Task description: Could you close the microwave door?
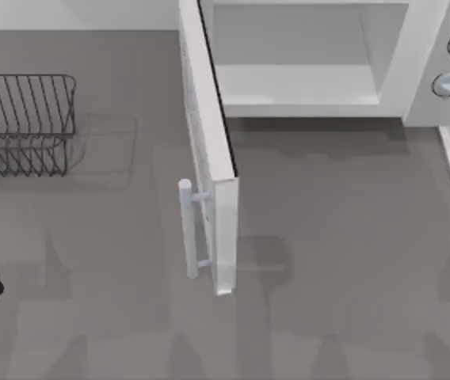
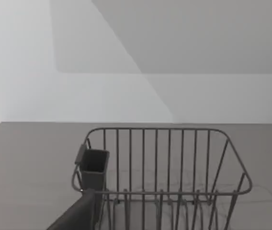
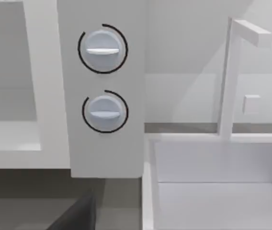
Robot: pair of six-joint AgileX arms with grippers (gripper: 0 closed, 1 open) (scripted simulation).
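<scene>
Soft, even light fills the room, bright without harshness. From above, the microwave door [image 1: 209,150] drops a faint, blurred shadow on the grey table [image 1: 344,261] to its right, and a darker band lies along the foot of the microwave body [image 1: 415,71]. The wire rack [image 1: 23,123] throws a pale, barely traced shadow to its right. In the left wrist view, broad diagonal shade falls across the white wall [image 2: 26,62] behind the rack, with crisp straight edges. The right wrist view shows the two knobs [image 3: 102,79] evenly lit, no glare on them, and gentle grey shading inside the white sink [image 3: 222,191]. Edges look slightly soft throughout, and straight lines stay straight toward the borders.
</scene>
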